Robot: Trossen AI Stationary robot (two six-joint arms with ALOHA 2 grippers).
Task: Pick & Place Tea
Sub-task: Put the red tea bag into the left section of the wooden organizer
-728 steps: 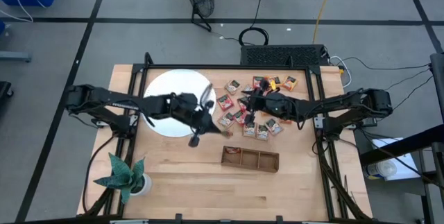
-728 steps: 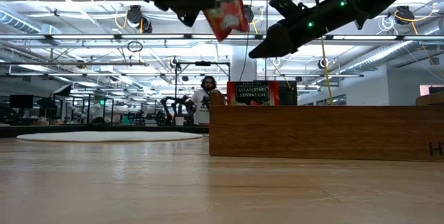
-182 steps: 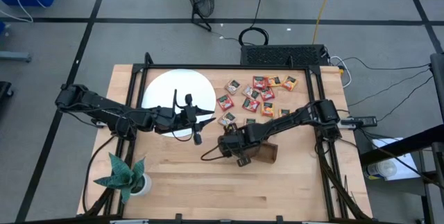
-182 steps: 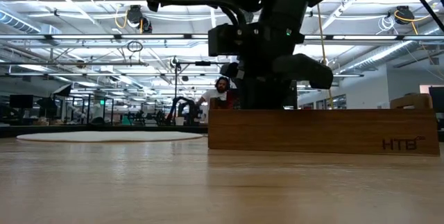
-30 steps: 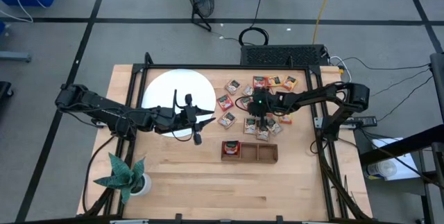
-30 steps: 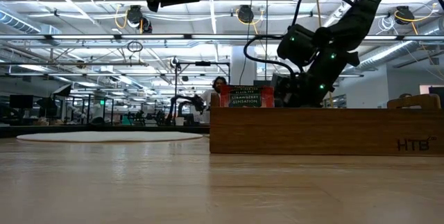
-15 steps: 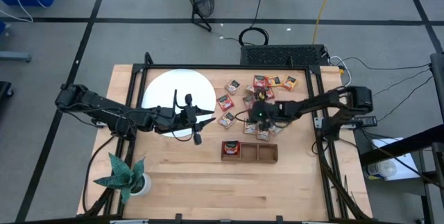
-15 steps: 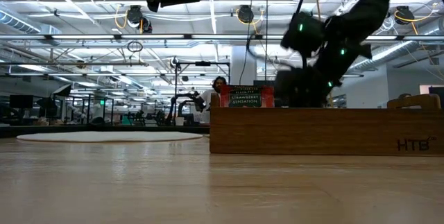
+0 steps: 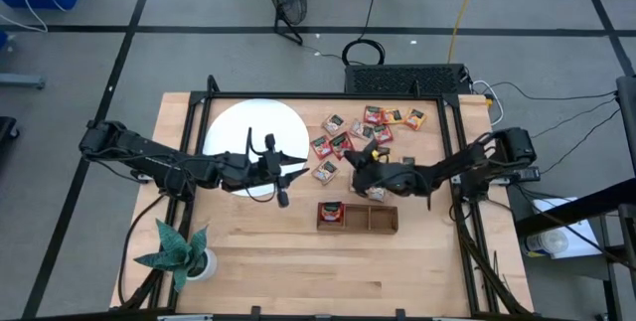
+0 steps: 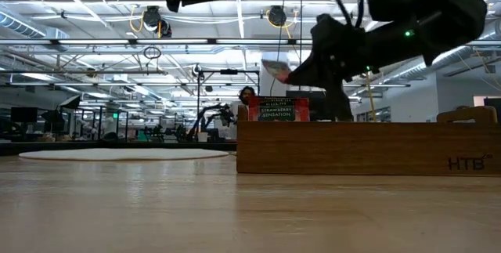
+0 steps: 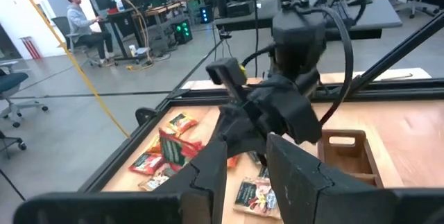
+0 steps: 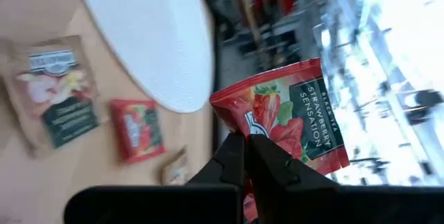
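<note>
**Right gripper holding a strawberry sachet above the table**

Light wooden table top [image 9: 258, 251] is shown inside a dark metal frame on a grey floor, with an open workshop visible beyond it. A round white disc [image 9: 248, 132] lies toward the rear left of the table, and a green potted plant [image 9: 177, 251] stands at the front left corner. A brown wooden three-compartment tray [image 9: 359, 218] lies front of centre; one red sachet [image 9: 331, 214] is seen in its left compartment, and the other two compartments appear bare.

The loose red, beige-brown and orange-yellow tea sachets [image 9: 373, 127] are spread flat on the table behind the tray, to the right of the disc.

The right gripper [image 9: 356, 162] is positioned above the near edge of that spread, just behind the tray. Its fingers are closed on the lower edge of a red strawberry tea sachet [image 12: 288, 123], which is held clear of the table.

The left gripper [image 9: 294, 165] hangs over the disc's right edge. Its jaws are parted and nothing is held between them.

A seated person [image 11: 82, 19] is visible at a desk in the room.
</note>
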